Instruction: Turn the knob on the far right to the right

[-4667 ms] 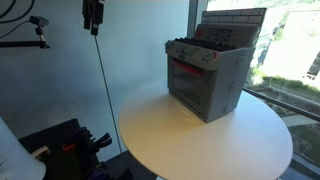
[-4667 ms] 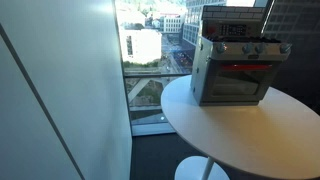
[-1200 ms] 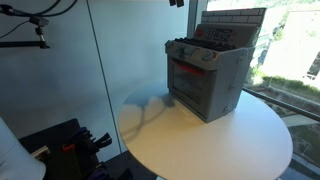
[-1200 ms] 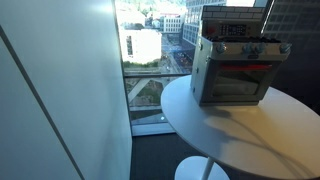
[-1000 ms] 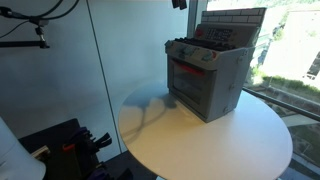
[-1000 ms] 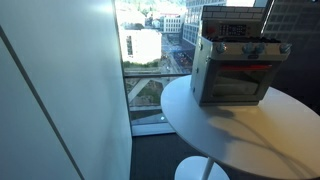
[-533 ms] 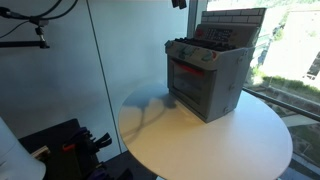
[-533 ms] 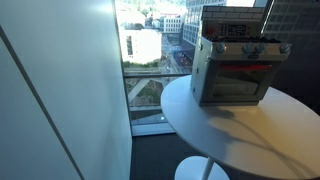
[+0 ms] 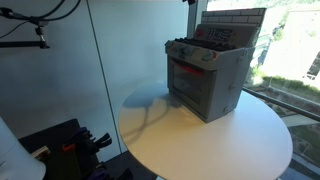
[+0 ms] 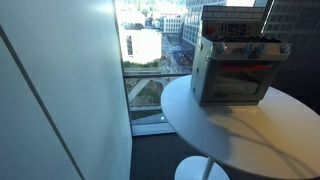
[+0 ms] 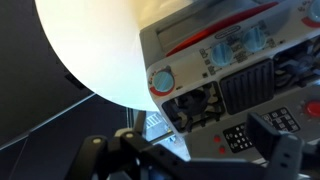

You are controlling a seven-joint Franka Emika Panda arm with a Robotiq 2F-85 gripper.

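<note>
A grey toy oven (image 9: 205, 75) with a red door handle stands on the round white table (image 9: 200, 140); it also shows in an exterior view (image 10: 235, 70). A row of knobs runs along its front panel. In the wrist view the end knob (image 11: 160, 80), blue with a red ring, is nearest the table side, and further knobs (image 11: 222, 52) follow in the row. My gripper (image 11: 195, 150) is open and empty, high above the stove top. Only its tip shows at the top edge of an exterior view (image 9: 187, 2).
The oven's back panel (image 9: 232, 25) rises behind the burners (image 11: 200, 105). A window with a drop outside lies behind the table (image 10: 150, 60). A glass wall (image 9: 70, 70) and dark equipment (image 9: 70, 140) stand beside the table.
My gripper has drifted right along the top edge of an exterior view, towards the oven. The oven and table have not moved.
</note>
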